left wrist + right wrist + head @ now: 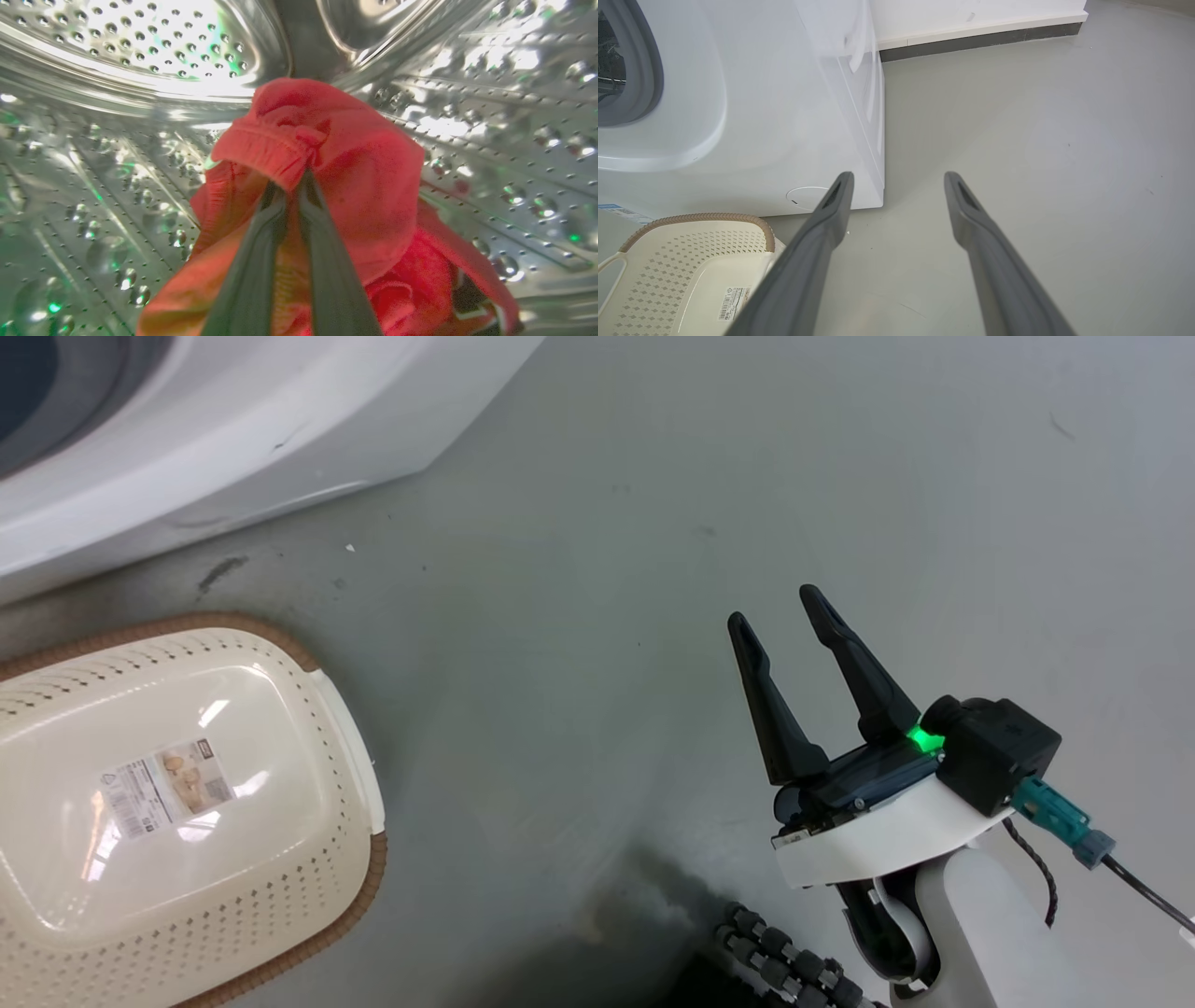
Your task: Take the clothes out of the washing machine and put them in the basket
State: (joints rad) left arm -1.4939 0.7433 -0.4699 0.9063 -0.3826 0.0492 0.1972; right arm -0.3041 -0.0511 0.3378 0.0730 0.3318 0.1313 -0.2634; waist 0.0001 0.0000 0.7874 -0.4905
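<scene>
Ahead and to my left stood the large white front-loading washing machine, its grey rubber door ring at the edge of the right wrist view. Inside the machine, the shiny perforated steel drum curved all around my left wrist camera. A pale grey floor spread out from the washer's base.

On that floor, just in front of the machine, sat the cream oval perforated plastic basket with a brown woven-look rim and a white side handle.

The clothes lay in the drum. A plain bright red garment of soft fabric was bunched high, and more red fabric with white trim lay low to its right.

My left gripper was clenched on a ribbed hem of the plain red garment. Its two dark fingers were nearly together, with cloth pinched between the tips.

My right gripper hovered over the floor, well apart from the basket. Its fingers were spread wide and grasped nothing.

A green light glowed at the right gripper's base. A small label sticker lay on the basket's smooth bottom.
</scene>
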